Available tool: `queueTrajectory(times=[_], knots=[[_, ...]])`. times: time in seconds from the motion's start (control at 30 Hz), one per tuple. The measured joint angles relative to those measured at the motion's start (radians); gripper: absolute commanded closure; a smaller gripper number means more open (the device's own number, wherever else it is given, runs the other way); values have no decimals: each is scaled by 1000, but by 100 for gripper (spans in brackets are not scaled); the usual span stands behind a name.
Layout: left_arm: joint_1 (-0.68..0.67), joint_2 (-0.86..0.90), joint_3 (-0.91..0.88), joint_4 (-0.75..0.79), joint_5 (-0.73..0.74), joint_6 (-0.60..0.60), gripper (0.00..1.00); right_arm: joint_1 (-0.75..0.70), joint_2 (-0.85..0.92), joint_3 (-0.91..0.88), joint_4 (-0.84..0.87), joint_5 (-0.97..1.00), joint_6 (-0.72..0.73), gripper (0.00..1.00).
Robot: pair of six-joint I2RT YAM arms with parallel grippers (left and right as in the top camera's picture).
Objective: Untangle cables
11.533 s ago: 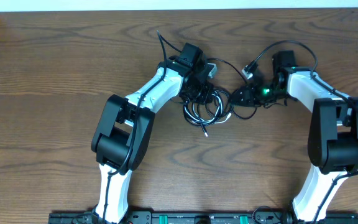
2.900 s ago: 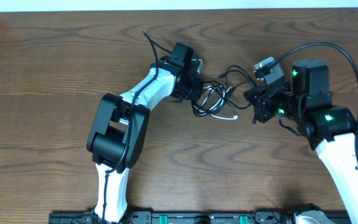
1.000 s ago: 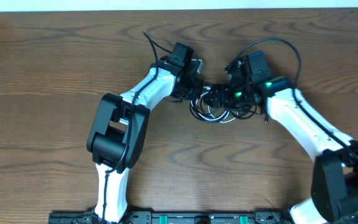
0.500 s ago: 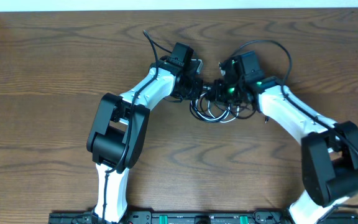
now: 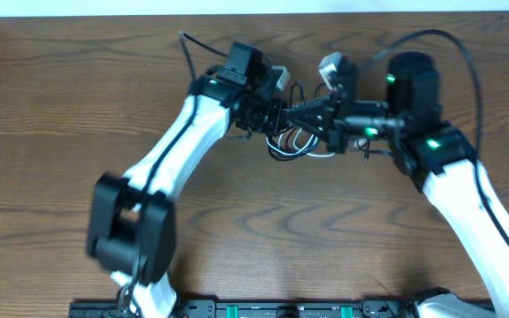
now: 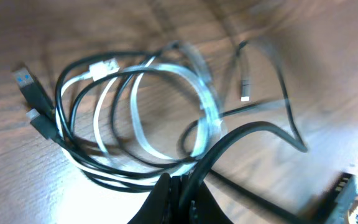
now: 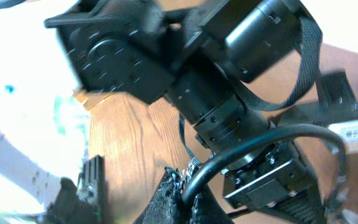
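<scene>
Rising from the worktop, left hand and right hand are each clamping the black cord, leaving it slack and curved.

The white-and-black left arm reaches up and inward from its base, and its black two-finger left gripper points to the right, fingers pressed together on a thin black cord. The white-and-black right arm bends leftward (green lights glow along its wrist). Its black two-finger right gripper points left, near the other and facing it, fingers likewise pinched on that cord.
</scene>
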Motion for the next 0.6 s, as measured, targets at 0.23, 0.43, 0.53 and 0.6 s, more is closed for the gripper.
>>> queueTrajectory(times=[0.23, 0.43, 0.53, 0.6], knots=[[-2, -140, 2, -80, -5, 0, 92, 0, -159, 0, -1, -42, -176, 99], [-2, -130, 2, -167, -56, 0, 92, -44, -269, -2, -11, -49, -242, 99], [-3, -129, 2, -193, -105, 3, 93, -85, -322, -2, -5, -40, -253, 99], [1, -121, 2, -208, -141, 4, 93, -116, -367, -2, 6, -26, -259, 99]])
